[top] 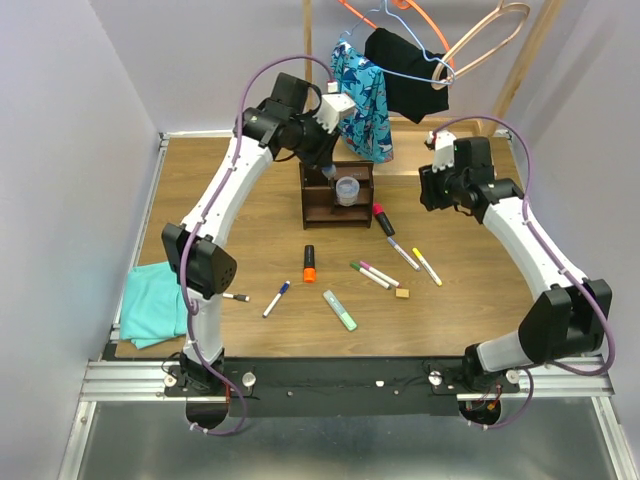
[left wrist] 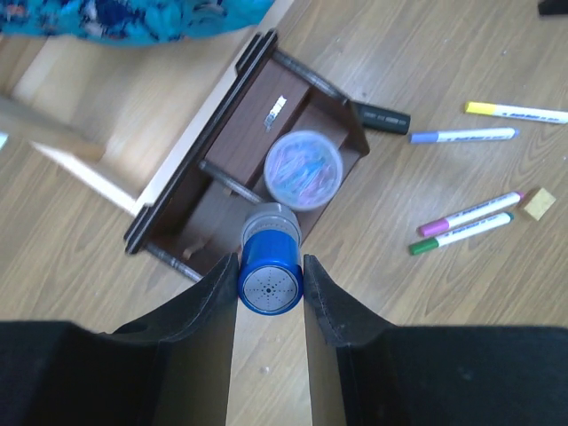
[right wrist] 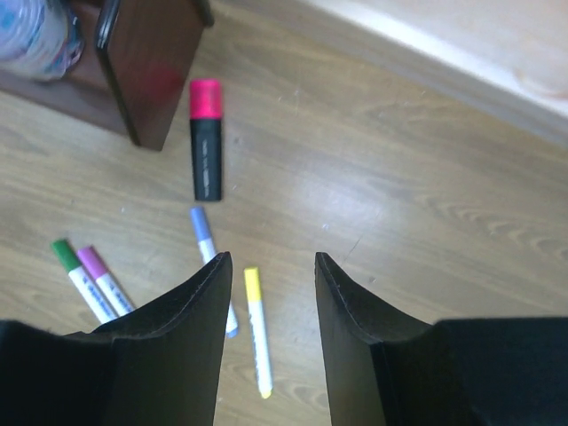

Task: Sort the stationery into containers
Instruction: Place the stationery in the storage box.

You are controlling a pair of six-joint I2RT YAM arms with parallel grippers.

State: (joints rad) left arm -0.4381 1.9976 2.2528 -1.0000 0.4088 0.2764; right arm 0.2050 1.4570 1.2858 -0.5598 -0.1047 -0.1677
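Note:
My left gripper (left wrist: 271, 266) is shut on a small round tub with a blue end (left wrist: 270, 282), its clear end pointing down at the dark brown organizer (left wrist: 226, 146). A clear round tub (left wrist: 303, 170) with coloured bits sits in one of the organizer's (top: 325, 205) compartments. My right gripper (right wrist: 272, 264) hangs open above the table, nothing between its fingers. Below it lie a yellow-capped marker (right wrist: 258, 330), a blue-capped marker (right wrist: 205, 241) and a red-capped highlighter (right wrist: 206, 146). On the table are an orange highlighter (top: 309, 263), a pale-green highlighter (top: 340, 310), green (top: 366, 274) and pink (top: 381, 273) markers, and a tan eraser (top: 402, 293).
A teal folded cloth (top: 157, 303) lies at the left edge beside the left arm's base. Clothes on hangers (top: 370, 85) hang over the light wooden tray (left wrist: 106, 115) behind the organizer. Two more markers (top: 276, 298) (top: 236, 296) lie near the left arm.

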